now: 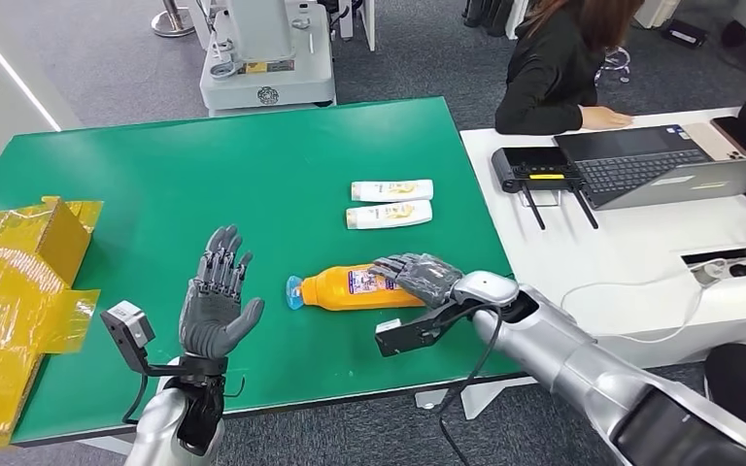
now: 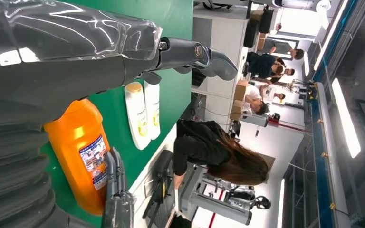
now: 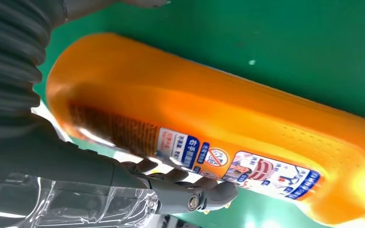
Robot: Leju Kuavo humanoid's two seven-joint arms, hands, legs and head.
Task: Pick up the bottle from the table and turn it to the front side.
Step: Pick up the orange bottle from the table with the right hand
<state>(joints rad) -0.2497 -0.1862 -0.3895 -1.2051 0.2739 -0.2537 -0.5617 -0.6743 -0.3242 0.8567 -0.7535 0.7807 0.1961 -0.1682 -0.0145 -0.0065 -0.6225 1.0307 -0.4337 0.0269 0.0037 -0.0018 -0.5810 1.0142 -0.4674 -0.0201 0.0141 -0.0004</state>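
Resting my right hand point(image 1: 418, 276) on the orange bottle point(image 1: 350, 288) lying near the green table's point(image 1: 253, 175) front edge, fingers draped over it; my left hand point(image 1: 216, 306) hovers, fingers spread.

Bottle point(image 1: 355, 288) lies on table point(image 1: 253, 165), before two tubes point(image 1: 389, 203)

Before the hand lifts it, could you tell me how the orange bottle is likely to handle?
The orange bottle looks like rigid plastic, so it should keep its shape. It lies on a broad flattish side, so it probably won't roll. Its glossy surface may slip under the right hand resting on its base end.
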